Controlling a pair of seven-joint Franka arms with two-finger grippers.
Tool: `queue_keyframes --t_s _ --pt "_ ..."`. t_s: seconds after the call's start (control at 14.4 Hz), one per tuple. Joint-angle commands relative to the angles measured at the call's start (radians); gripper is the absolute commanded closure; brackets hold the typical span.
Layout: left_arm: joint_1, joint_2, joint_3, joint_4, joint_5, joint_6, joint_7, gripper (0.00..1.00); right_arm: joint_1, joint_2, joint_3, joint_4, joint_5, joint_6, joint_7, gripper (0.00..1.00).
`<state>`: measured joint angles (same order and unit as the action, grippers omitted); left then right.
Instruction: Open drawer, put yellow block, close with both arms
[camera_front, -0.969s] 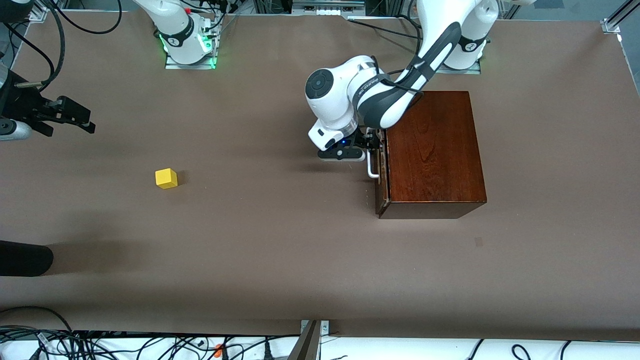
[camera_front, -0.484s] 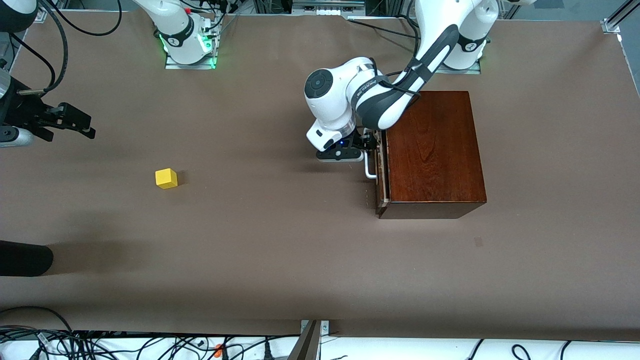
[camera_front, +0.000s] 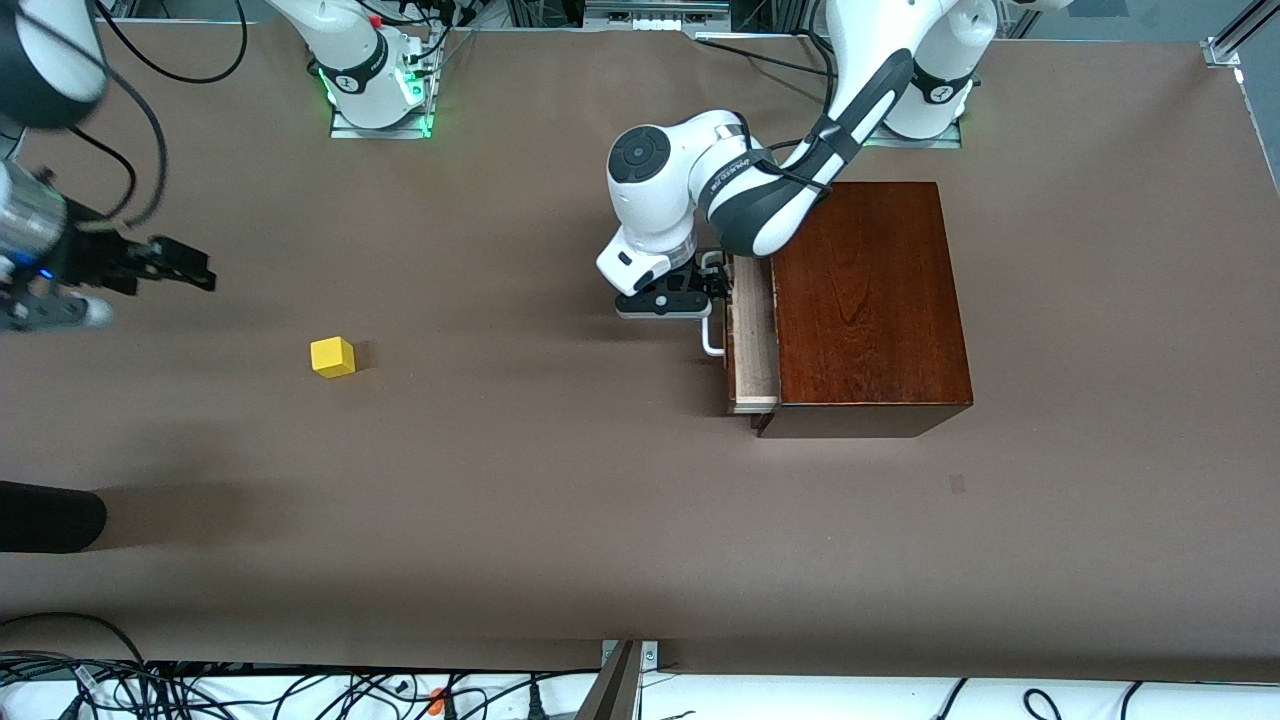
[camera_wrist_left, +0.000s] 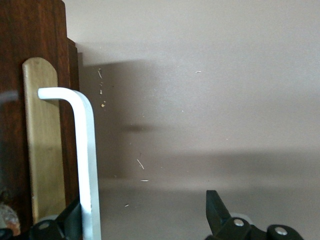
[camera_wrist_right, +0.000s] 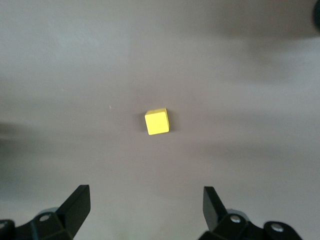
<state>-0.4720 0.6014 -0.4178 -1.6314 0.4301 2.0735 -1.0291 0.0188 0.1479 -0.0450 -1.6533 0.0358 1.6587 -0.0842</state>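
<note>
The drawer (camera_front: 752, 345) of the dark wooden box (camera_front: 865, 300) stands a little way out, so its pale tray shows. My left gripper (camera_front: 715, 285) is open at the drawer's front, with one finger hooked round the white handle (camera_front: 710, 332). In the left wrist view that handle (camera_wrist_left: 85, 150) runs beside one finger (camera_wrist_left: 72, 217), and the left gripper (camera_wrist_left: 144, 202) has nothing else between its fingers. The yellow block (camera_front: 332, 356) sits on the table toward the right arm's end. My right gripper (camera_front: 185, 268) hangs open high in the air, well away from it. The right wrist view shows the yellow block (camera_wrist_right: 157, 121) ahead of the right gripper (camera_wrist_right: 146, 195).
A brown mat (camera_front: 520, 500) covers the table. A dark object (camera_front: 50, 516) pokes in at the edge by the right arm's end, nearer the front camera than the block. Cables (camera_front: 200, 690) lie along the front edge.
The drawer has slid out from nearly shut, drawn by my left gripper moving toward the right arm's end. My right gripper has shifted and turned high above the table.
</note>
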Motion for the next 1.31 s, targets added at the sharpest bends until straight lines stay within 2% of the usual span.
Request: queue_keyframes --t_s 0.0,0.28,0.76,1.25 --pt "-0.037 0.043 -0.007 0.036 -0.027 0.062 -0.034 0.0 -0.01 0.09 0.008 -0.043 -0.007 0.091 -0.002 0.0" --pt "-0.05 0.047 -0.007 0.038 -0.028 0.083 -0.057 0.0 -0.005 0.145 0.016 -0.192 -0.01 0.352 -0.002 0.0" --pt "-0.063 0.066 -0.007 0.074 -0.028 0.082 -0.085 0.0 0.009 0.22 0.026 -0.374 -0.01 0.646 -0.003 0.0" --pt "-0.063 0.069 -0.007 0.088 -0.028 0.08 -0.083 0.0 0.01 0.282 0.028 -0.404 -0.01 0.734 -0.054 0.03"
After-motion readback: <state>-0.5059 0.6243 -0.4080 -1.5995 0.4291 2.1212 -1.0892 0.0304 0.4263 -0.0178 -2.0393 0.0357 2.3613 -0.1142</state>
